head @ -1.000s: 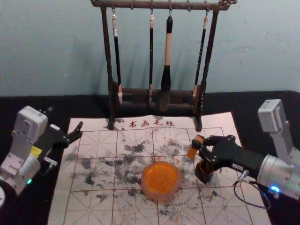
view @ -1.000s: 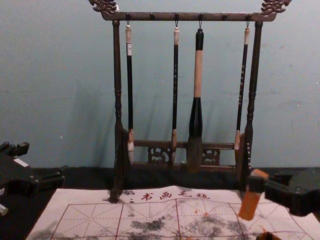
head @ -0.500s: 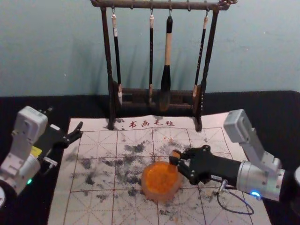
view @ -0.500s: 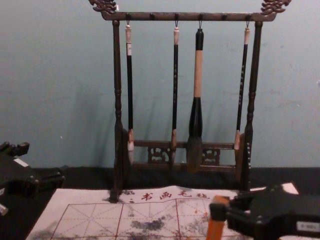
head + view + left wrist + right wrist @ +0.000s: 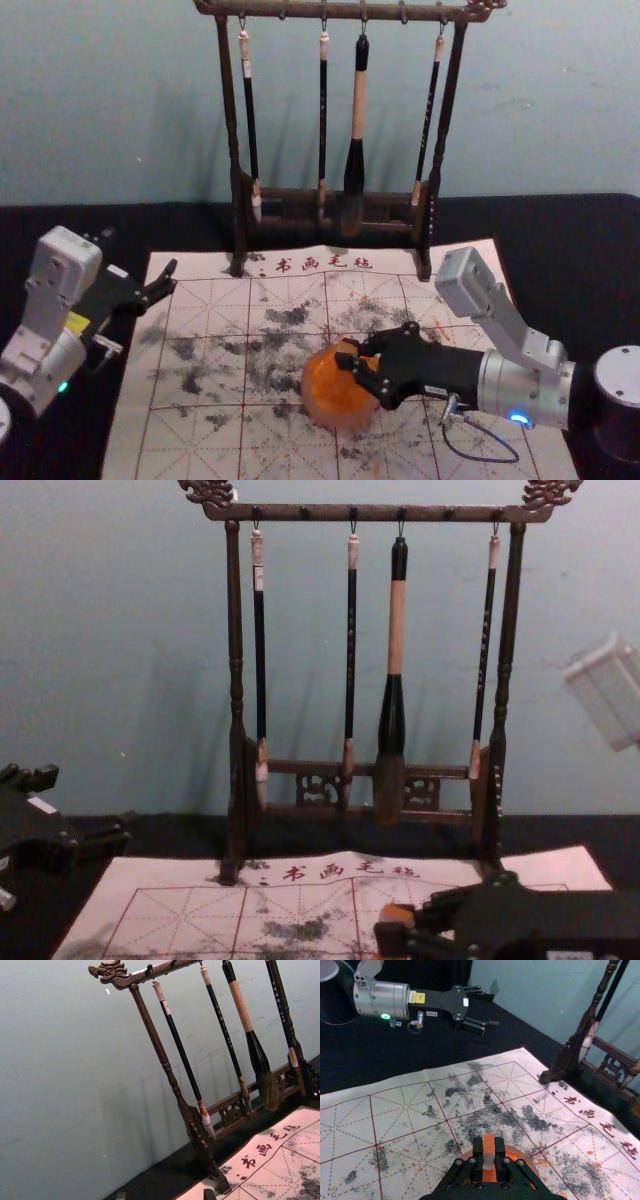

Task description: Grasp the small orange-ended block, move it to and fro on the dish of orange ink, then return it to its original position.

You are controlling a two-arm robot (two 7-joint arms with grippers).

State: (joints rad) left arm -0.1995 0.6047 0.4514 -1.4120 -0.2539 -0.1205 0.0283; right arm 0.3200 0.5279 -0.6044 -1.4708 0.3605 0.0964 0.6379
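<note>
The small orange-ended block [image 5: 489, 1145] stands over the dish of orange ink [image 5: 310, 398], held between the jaws of the right gripper [image 5: 347, 355]; whether its lower end touches the ink cannot be told. The right gripper reaches in over the dish from the dish's right side, its jaws closed on the block. Under the dish lies a pale gridded sheet [image 5: 200, 440], with black smudges around the dish and a few orange specks. The left gripper [image 5: 170, 277] is parked to the left of the dish and farther back, its jaws spread wide. Beyond the dish, a dark wooden rack [image 5: 233, 130] stands with four brushes [image 5: 358, 105] hanging from its top bar.
</note>
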